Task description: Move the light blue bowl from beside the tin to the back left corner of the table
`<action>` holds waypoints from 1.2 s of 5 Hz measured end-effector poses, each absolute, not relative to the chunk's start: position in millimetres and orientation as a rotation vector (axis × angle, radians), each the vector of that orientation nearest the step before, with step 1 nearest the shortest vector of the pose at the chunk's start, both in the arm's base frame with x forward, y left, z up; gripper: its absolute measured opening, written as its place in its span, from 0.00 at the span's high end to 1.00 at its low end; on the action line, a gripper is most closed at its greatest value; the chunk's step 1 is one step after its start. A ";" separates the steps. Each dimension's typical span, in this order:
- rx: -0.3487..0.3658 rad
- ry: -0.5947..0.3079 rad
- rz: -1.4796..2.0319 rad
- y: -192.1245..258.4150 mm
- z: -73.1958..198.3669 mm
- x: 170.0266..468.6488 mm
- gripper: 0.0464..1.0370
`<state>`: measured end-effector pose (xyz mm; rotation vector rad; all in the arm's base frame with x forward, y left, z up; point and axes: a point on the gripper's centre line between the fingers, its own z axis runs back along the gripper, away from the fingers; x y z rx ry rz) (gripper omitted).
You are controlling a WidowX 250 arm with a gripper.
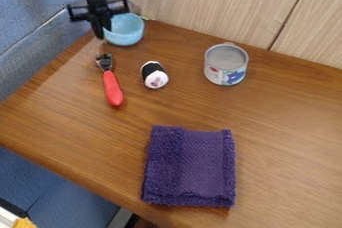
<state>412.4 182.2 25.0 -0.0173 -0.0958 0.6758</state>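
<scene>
The black gripper (101, 28) hangs at the upper left over the table's back left corner, just left of a light blue bowl (124, 29) and partly in front of it. Below it on the wood lies a peeler-like tool (112, 88) with a red handle and a dark metal head pointing up toward the gripper. A small black and white sushi-like toy (154, 75) lies right of the tool. An open tin can (226, 65) with a coloured label stands farther right. Toward the front lies a folded purple cloth (190, 166).
The brown wooden table (287, 137) runs to a pale wood panel (200, 4) at the back. Blue padded surfaces (33, 32) border its left side and front left edge. A small yellow item (24, 223) shows in the bottom left corner.
</scene>
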 end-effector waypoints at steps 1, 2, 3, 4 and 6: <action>-0.020 -0.096 0.669 179.7 23.8 414.5 0.94; -0.019 -0.094 0.677 176.8 23.4 415.4 0.77; -0.018 -0.072 0.667 169.4 18.4 412.9 0.48; -0.004 -0.074 0.675 169.6 24.1 409.4 0.18; 0.022 -0.155 0.704 166.4 80.8 405.3 0.03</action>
